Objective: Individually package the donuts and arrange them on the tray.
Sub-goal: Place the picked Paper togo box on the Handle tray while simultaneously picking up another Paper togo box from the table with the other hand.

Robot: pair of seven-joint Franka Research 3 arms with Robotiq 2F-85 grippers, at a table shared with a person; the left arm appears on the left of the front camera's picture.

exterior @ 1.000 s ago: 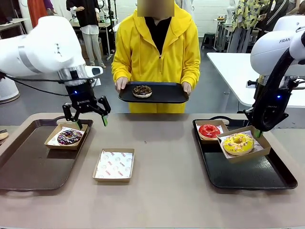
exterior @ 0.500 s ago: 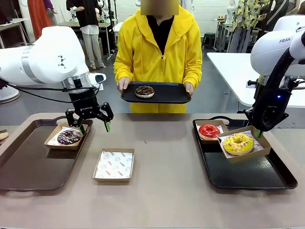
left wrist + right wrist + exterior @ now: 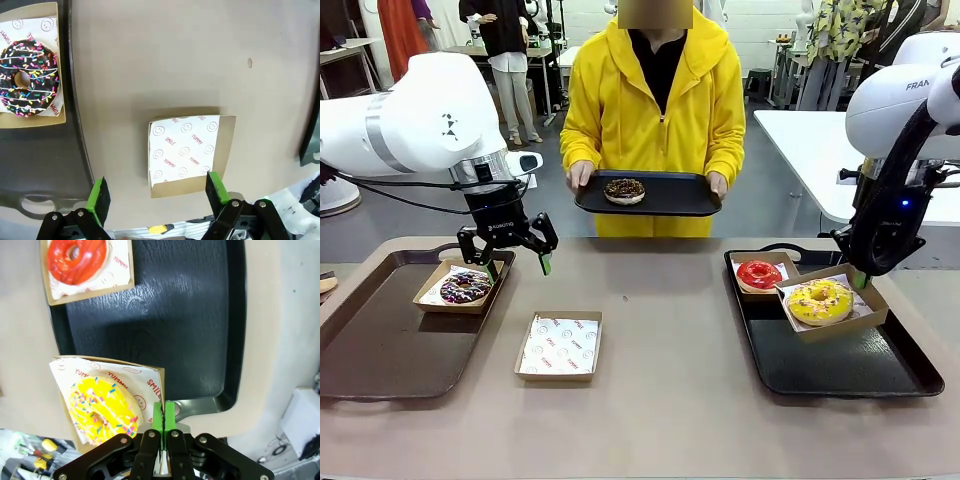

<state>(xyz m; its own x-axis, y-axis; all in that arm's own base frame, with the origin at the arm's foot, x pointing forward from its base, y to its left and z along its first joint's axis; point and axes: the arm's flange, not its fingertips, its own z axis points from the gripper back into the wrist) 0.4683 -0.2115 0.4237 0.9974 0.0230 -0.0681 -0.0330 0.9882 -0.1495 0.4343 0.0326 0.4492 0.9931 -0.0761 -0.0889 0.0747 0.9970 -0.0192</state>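
Donuts: the dark chocolate ring donut with crumbs lies unboxed on a flat black serving tray, held up by a person in a yellow hooded top beyond the far edge of the table; the purple-white sprinkled chocolate donut sits in a shallow brown box on the brown tray at the left; the glossy red glazed donut is boxed on the black tray at the right and the yellow sprinkled donut is boxed, held in the air above that tray.
Empty box: a shallow brown paper-lined box lies on the bare table, just beside the brown tray.
Left end effector: fingers apart, nothing held; hung above the table near the sprinkled donut's box.
Right end effector: pads pressed together, seemingly pinched on the rim of the yellow donut's box.
Step in hand, as judged: the crumbed donut is to be fetched into the empty box; a vertical approach is advised, fingers astride the ring, closure kept gentle so the topping is not crushed; the hand-held tray may give under pressure.
Views compared: the liner's print, "SMILE" and "YUMMY", is legible from the left wrist and not from the front; the closed pads at the box rim are plain from the right wrist, while from the front they are mostly hidden behind the box; the offered donut is seen from the front.
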